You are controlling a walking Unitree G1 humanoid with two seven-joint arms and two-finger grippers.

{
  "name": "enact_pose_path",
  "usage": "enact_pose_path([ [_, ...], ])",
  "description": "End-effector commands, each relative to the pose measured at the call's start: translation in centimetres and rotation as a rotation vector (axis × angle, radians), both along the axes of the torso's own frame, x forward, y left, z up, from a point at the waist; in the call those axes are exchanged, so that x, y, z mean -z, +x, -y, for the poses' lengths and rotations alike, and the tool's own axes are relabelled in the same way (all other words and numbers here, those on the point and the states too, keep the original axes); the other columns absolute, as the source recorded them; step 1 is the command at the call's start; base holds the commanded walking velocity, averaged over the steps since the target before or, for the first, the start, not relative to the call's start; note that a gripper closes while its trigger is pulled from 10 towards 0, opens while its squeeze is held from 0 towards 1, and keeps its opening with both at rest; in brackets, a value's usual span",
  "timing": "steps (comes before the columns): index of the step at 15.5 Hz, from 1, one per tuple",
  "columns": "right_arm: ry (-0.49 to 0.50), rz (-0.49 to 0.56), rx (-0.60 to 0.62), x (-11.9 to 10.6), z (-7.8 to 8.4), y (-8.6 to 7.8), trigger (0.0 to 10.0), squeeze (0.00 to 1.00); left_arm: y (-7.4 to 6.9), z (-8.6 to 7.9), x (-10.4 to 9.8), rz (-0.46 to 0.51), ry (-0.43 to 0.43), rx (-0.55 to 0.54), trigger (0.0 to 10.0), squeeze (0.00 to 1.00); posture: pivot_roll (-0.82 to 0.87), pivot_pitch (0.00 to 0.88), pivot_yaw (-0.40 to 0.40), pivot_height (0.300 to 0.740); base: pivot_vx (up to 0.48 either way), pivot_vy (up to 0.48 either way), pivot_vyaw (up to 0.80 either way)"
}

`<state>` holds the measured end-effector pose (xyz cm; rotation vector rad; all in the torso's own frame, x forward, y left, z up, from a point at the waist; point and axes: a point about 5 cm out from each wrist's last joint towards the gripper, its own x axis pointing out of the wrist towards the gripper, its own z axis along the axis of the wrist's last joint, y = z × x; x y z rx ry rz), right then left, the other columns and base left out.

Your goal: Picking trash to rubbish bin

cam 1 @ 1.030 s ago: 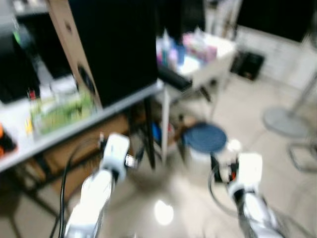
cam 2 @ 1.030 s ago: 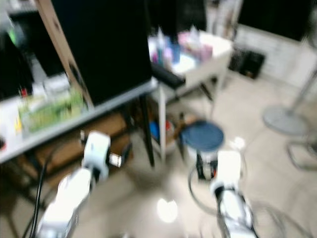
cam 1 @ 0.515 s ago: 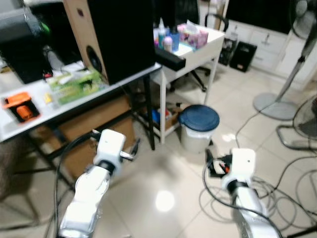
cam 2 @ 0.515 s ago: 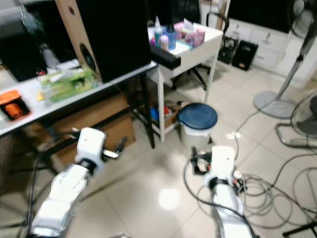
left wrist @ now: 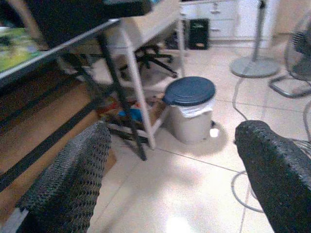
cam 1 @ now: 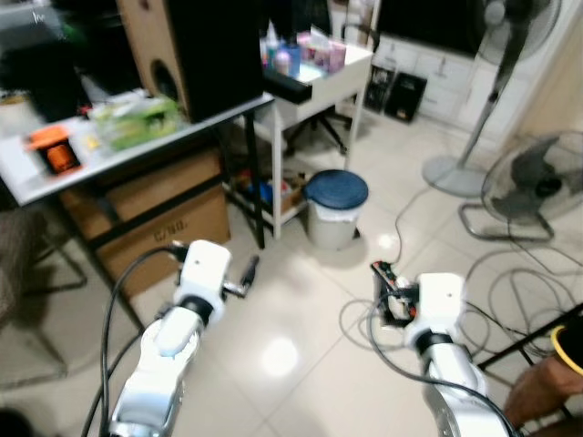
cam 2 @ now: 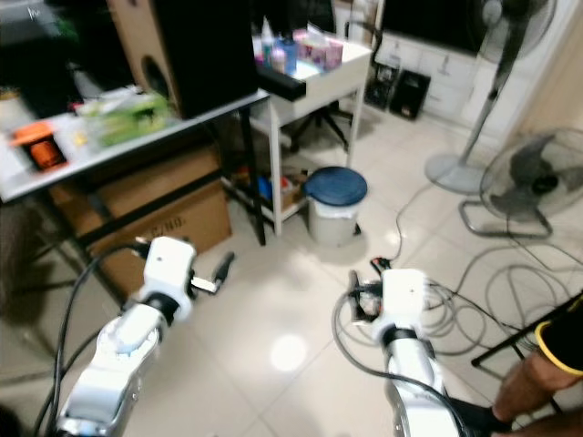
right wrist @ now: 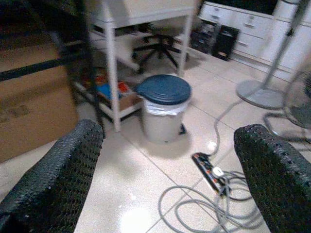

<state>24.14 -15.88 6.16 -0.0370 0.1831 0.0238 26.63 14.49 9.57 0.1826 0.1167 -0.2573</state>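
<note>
Left hand [left wrist: 170, 184] and right hand [right wrist: 167, 179] gape wide, empty, facing the blue-lidded bin [cam 1: 335, 208].

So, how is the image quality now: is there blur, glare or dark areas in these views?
Left eye view: slightly soft, with lamp glare on the glossy floor and a blurred table. Right wrist view: the rubbish bin is fairly sharp, the open right end effector close and sharp. Left wrist view: the area under the table is shadowed, with the left end effector open.
</note>
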Motion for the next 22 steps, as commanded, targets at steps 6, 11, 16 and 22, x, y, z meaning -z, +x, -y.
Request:
enact_pose_path([
  [6, -0.034, 0.006, -0.039, -0.1, -0.4, 0.8, 10.0, 0.00, -0.1, -0.2, 0.0, 0.017, 0.007, -0.019, 10.0, 0.00, -0.13, 0.000, -0.009, 0.740, -0.283, 0.000, 0.80],
  [11, -0.031, 0.012, -0.056, -0.1, -0.6, 1.1, 10.0, 0.00, -0.1, -0.2, 0.0, 0.022, 0.017, -0.024, 10.0, 0.00, -0.13, 0.000, -0.015, 0.740, -0.285, 0.000, 0.80],
  [16, -0.035, 0.016, -0.076, -0.2, -0.7, 1.6, 10.0, 0.00, -0.2, -0.3, 0.0, 0.025, 0.016, -0.037, 10.0, 0.00, -0.12, 0.000, -0.027, 0.740, -0.285, 0.000, 0.80],
  [22, -0.038, 0.020, -0.076, -0.3, -0.6, 1.6, 10.0, 0.00, -0.2, -0.2, 0.0, 0.027, 0.015, -0.035, 10.0, 0.00, -0.12, 0.000, -0.024, 0.740, -0.285, 0.000, 0.80],
])
